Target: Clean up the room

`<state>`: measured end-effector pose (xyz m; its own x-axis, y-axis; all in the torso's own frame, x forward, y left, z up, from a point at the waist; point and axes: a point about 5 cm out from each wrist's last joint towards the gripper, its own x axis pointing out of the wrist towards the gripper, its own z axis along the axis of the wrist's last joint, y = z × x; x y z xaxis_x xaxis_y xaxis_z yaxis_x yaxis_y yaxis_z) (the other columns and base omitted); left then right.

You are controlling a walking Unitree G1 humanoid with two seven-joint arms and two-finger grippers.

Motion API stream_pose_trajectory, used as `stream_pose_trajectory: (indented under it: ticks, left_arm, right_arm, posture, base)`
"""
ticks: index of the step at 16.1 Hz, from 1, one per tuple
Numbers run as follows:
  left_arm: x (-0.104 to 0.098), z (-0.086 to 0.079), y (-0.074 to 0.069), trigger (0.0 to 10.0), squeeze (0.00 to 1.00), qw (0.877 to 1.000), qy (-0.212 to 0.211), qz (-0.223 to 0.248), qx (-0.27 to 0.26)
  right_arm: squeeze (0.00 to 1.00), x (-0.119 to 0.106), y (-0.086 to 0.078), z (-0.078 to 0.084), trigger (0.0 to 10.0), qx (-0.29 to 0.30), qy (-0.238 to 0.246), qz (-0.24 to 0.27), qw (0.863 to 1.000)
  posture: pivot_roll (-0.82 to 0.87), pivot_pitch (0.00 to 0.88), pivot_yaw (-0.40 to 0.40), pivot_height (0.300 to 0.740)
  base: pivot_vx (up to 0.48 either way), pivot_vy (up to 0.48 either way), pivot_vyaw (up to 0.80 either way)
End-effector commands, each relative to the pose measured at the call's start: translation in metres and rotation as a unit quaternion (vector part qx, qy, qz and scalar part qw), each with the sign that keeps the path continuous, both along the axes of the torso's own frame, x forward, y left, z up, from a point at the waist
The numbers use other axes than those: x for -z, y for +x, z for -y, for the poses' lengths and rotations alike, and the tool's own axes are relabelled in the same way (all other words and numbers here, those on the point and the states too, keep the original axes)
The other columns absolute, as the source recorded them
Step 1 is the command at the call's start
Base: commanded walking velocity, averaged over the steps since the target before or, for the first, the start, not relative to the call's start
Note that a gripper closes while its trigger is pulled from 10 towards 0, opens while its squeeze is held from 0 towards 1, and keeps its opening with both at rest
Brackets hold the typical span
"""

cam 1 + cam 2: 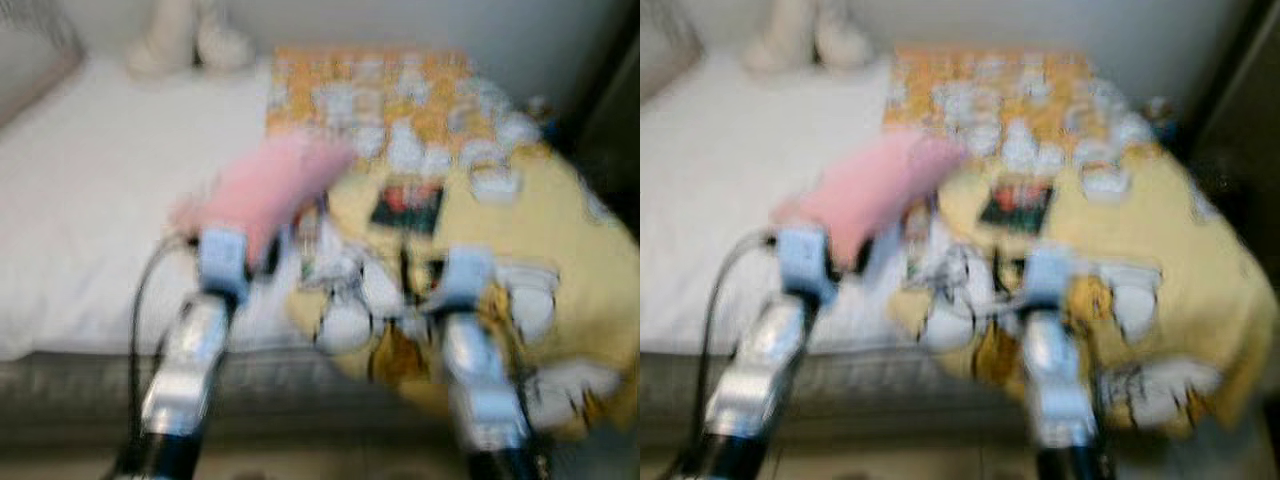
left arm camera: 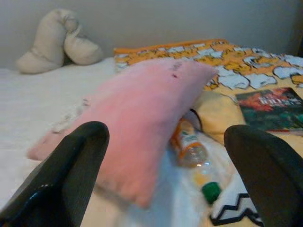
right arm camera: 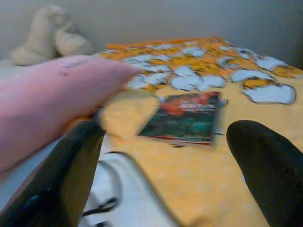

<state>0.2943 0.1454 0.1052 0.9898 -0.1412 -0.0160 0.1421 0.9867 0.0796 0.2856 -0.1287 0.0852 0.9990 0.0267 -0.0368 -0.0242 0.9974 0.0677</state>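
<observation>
Pink pillow (image 2: 142,118): long, soft, lying aslant on the bed, one end on the white sheet (image 1: 90,210), the other overlapping the edge of the yellow patterned blanket (image 1: 560,210). It sits directly ahead of the left gripper (image 2: 165,165), whose two black fingers stand wide apart with nothing between them; the pillow's near end lies between and just beyond the fingertips.

Plastic bottle (image 2: 191,153): orange label, green cap, lying on its side just beside the pillow and partly tucked under its edge.

Book (image 3: 187,118): dark cover with red, flat on the yellow blanket, ahead of the right gripper (image 3: 165,175). That gripper's fingers are also spread wide and empty, and the book is apart from them.

Cream stuffed toy (image 2: 54,42): at the head of the bed against the wall, well apart from both grippers.

Handling note, as judgement: the head views are blurred, so the robot is probably moving; settle before closing. The pillow appears the nearest item. Take it at the near end, fingers deep into the bulk, clear of the bottle so it does not roll.
</observation>
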Motion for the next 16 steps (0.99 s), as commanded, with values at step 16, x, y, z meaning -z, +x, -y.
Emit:
stream_pose_trajectory:
  ticks: [16]
  left_arm:
    - [0.019, -0.009, 0.002, 10.0, 0.0, 0.987, -0.125, -0.076, -0.068]
  right_arm:
    - [0.0, 0.0, 0.001, 0.012, 10.0, 0.022, -0.006, 0.01, 1.0]
  posture:
    - [-0.07, 0.0, 0.033, 0.74]
  base:
    - [0.0, 0.0, -0.24]
